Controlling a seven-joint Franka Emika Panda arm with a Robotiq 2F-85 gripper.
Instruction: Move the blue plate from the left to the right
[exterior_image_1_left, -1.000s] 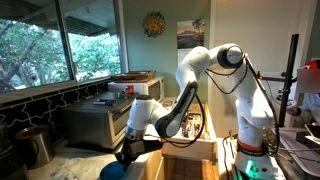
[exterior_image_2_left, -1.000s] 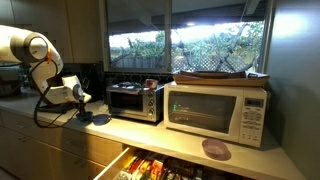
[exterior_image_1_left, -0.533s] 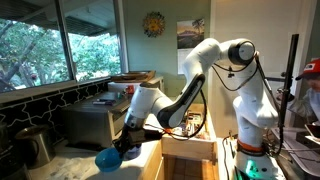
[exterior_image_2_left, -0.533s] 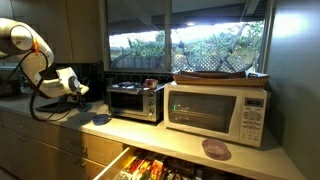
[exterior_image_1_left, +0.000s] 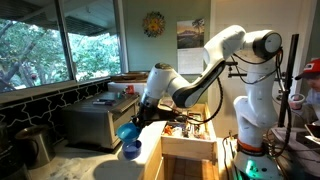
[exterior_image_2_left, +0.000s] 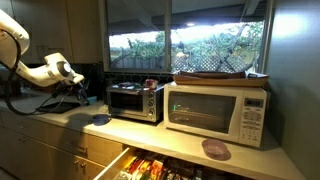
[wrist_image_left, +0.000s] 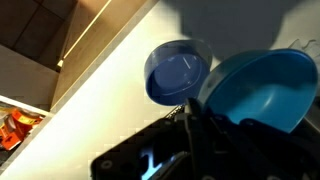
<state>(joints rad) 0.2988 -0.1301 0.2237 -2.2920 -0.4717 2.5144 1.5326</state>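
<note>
My gripper (wrist_image_left: 205, 128) is shut on the rim of the blue plate (wrist_image_left: 262, 88), a light cyan shallow dish, and holds it tilted above the counter. In an exterior view the blue plate (exterior_image_1_left: 127, 130) hangs at the gripper (exterior_image_1_left: 138, 120), just above the darker blue bowl (exterior_image_1_left: 131, 151). The blue bowl (wrist_image_left: 178, 72) stands on the pale counter below, apart from the plate. In an exterior view the gripper (exterior_image_2_left: 78, 82) is in the air left of the toaster oven, and the blue bowl (exterior_image_2_left: 100, 119) sits on the counter; the plate is hard to make out there.
A toaster oven (exterior_image_2_left: 135, 100) and a white microwave (exterior_image_2_left: 218, 112) stand on the counter. A purple plate (exterior_image_2_left: 215, 149) lies in front of the microwave. A drawer (exterior_image_2_left: 150, 165) with packets stands open below the counter edge, as the exterior view shows (exterior_image_1_left: 190, 135).
The gripper has risen from counter level with the blue plate in it and moved toward the toaster oven. The blue bowl has stayed on the counter.
</note>
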